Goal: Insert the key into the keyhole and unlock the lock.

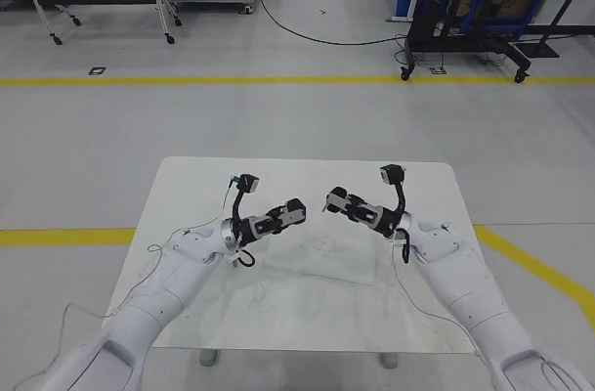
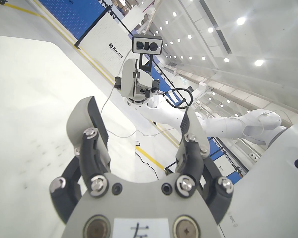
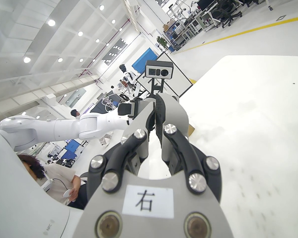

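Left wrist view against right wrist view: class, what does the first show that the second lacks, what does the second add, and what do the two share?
In the first: the left gripper close up, its fingers spread wide with an empty gap between them, and the right arm's wrist camera beyond it.
In the second: the right gripper close up, its fingers pressed together, and the left arm's wrist camera beyond it.
In both: the white table alongside the gripper, with faint dark scuff marks.

2 grippers: left gripper [image 2: 139, 106], right gripper [image 3: 156, 101]; 1 table [image 1: 194, 191].
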You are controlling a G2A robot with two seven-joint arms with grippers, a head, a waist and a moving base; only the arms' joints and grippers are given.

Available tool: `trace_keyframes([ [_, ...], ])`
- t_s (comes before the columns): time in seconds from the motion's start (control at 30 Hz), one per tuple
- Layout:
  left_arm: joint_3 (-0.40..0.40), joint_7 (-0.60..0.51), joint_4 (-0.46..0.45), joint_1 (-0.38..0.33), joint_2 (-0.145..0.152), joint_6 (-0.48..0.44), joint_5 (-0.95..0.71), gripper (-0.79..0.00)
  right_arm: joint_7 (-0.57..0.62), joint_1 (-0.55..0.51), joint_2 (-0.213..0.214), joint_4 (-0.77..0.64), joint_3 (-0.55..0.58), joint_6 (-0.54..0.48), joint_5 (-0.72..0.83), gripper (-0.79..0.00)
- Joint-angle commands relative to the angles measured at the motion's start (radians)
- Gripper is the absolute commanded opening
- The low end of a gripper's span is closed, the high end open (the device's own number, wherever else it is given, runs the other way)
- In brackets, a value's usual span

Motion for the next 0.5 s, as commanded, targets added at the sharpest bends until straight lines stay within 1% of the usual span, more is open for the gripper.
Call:
trace_keyframes([
  [0.0, -0.002, 0.0, 0.008, -0.002, -0.006, 0.0, 0.021, -0.394, 0.003, 0.006, -0.003, 0.013, -0.008, 0.001, 0.003, -0.785],
  [0.23, -0.004, 0.0, 0.031, -0.009, -0.029, 0.0, 0.07, -0.397, 0.015, 0.021, -0.01, 0.043, -0.031, 0.003, -0.001, -0.785],
  [0.47, -0.017, 0.0, 0.045, -0.008, -0.043, 0.0, 0.09, -0.406, 0.019, 0.03, -0.018, 0.055, -0.055, 0.004, -0.009, -0.785],
])
